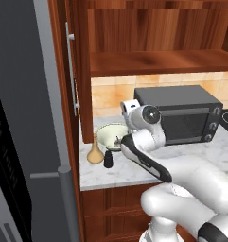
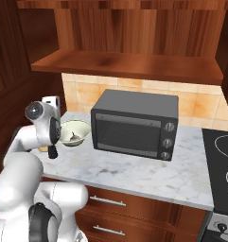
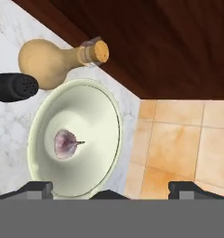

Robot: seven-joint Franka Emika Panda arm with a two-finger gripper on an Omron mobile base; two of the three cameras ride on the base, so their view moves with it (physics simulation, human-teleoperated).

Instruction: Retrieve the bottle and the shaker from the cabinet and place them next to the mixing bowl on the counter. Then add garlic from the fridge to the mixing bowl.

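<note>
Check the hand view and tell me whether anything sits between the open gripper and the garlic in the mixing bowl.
Nothing visible does. The garlic lies bare on the bottom of the mixing bowl, off to one side of the open gripper. The bottle and shaker stand outside the rim.

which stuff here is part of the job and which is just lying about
Job: tan long-necked bottle; small black shaker; pale cream-green mixing bowl; greyish garlic lump inside it; marbled counter; reddish wood cabinet; grey fridge.
Lying about: black microwave; stovetop.
</note>
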